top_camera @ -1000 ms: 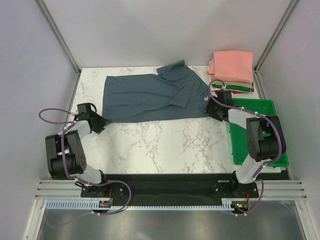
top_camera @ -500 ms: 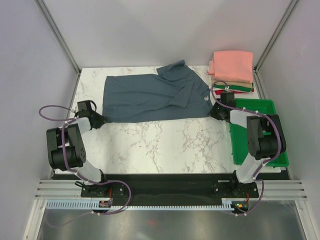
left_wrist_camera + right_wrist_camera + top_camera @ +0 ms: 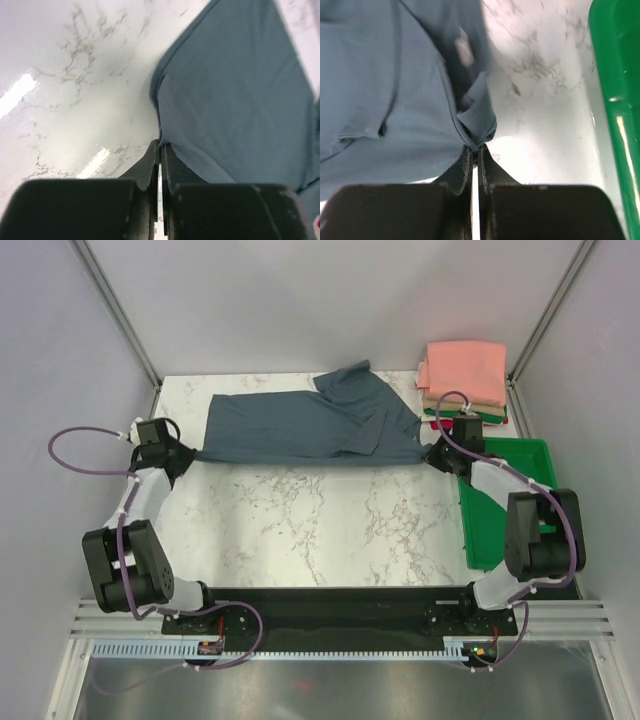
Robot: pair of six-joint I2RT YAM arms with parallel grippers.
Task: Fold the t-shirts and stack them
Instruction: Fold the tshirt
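With my left gripper (image 3: pixel 160 146) and right gripper (image 3: pixel 475 150) each pinched tight on a near corner of the blue shirt (image 3: pixel 300 425), spread across the far table (image 3: pixel 320 520), I judge the spreading under way; next, pull that edge nearer, lay it down and let go.

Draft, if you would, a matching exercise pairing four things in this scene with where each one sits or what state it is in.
Things:
1. blue-grey t-shirt
2. salmon-pink t-shirt
3. green tray
4. left gripper

Places or states:
A. on top of the folded stack, far right corner
B. along the right edge of the table
C. shut on a cloth corner
D. stretched across the far half of the table

Pairs: 1-D, 2-A, 3-B, 4-C.
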